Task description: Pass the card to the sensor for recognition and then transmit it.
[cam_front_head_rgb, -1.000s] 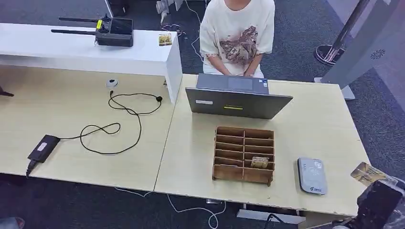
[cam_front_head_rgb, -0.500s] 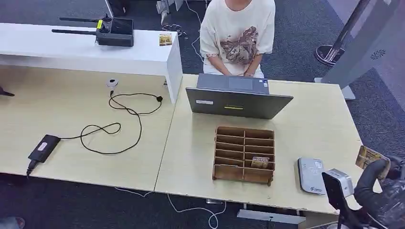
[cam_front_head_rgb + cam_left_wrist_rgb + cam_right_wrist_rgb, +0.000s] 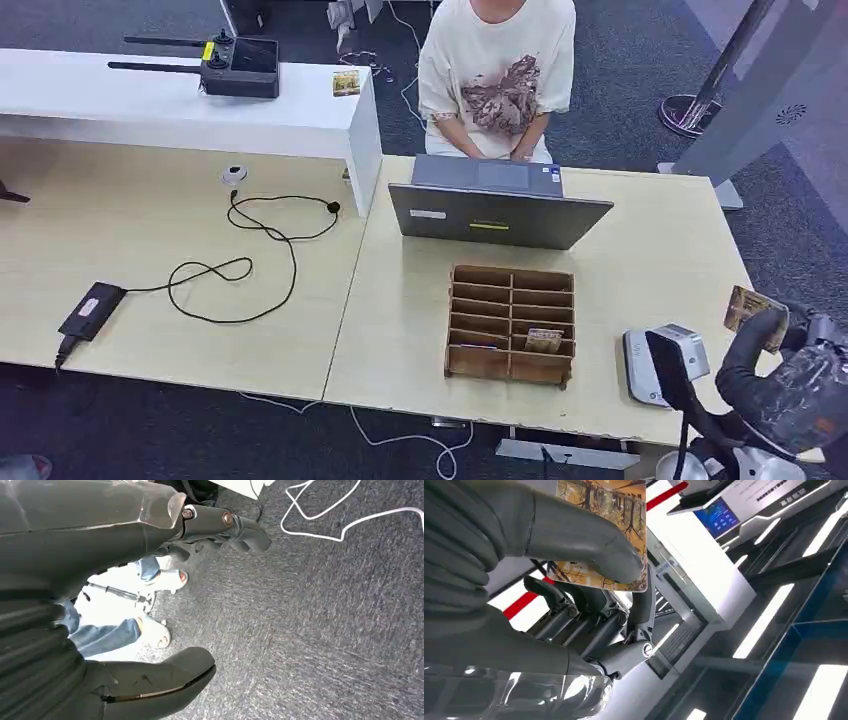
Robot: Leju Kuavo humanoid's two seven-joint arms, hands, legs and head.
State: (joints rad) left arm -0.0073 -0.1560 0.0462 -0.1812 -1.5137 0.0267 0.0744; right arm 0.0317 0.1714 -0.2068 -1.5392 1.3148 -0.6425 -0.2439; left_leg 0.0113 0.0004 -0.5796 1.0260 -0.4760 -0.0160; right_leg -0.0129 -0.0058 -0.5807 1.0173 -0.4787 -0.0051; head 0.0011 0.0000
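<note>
card (image 3: 610,510) pinched in right hand (image 3: 775,355) (beside sensor (image 3: 640,365)).

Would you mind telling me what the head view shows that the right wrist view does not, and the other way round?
Head view alone: the table, the grey sensor near its right edge, the wooden rack, the laptop and a seated person.

Right wrist view alone: the card's printed face, a picture of trees, and the thumb pressing across it against the darker fingers behind.

Both: the right hand holding the card, which is off to the right of the sensor, not over it.
</note>
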